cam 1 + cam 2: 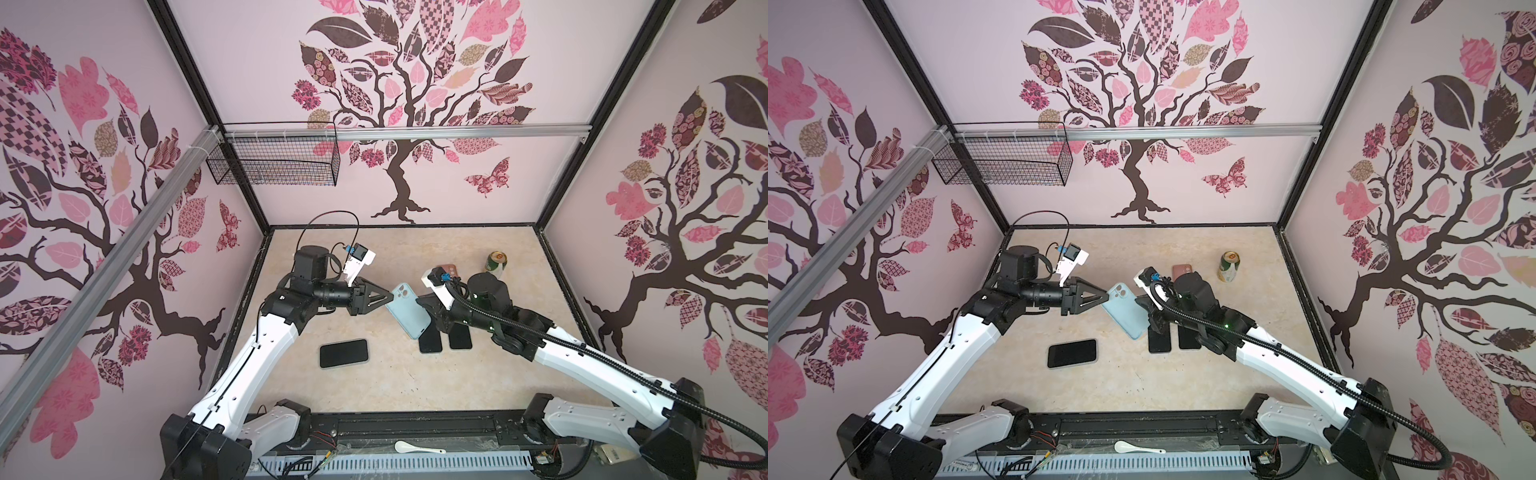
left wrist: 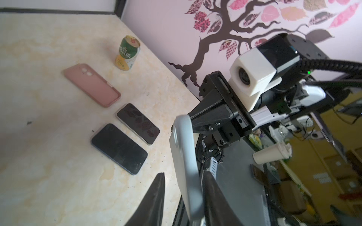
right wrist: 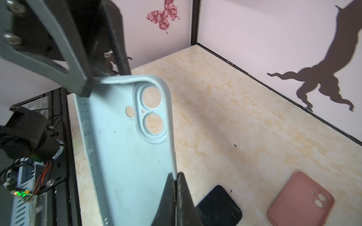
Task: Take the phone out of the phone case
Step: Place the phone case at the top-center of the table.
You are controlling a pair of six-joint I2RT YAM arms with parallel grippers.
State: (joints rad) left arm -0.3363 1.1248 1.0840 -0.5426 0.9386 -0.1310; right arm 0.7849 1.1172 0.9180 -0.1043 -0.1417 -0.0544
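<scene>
A light blue phone case (image 1: 409, 311) (image 1: 1125, 311) hangs tilted above the table between the two arms. It is empty: the table shows through its camera holes (image 3: 151, 97). My right gripper (image 3: 175, 175) (image 1: 422, 305) is shut on the case's side wall. My left gripper (image 2: 184, 174) (image 1: 390, 297) is open at the case's camera end. The case (image 2: 184, 156) touches one finger and stands apart from the other. A black phone (image 1: 344, 353) (image 1: 1072, 353) lies flat, screen up, on the table near the left arm, apart from the case.
Two more black phones (image 1: 430, 340) (image 1: 460, 336) lie side by side under the right arm. A pink case (image 1: 446, 270) and an upright green can (image 1: 496, 266) stand behind them. A wire basket (image 1: 274, 162) hangs on the back rail. A white spoon (image 1: 417, 448) lies on the front ledge.
</scene>
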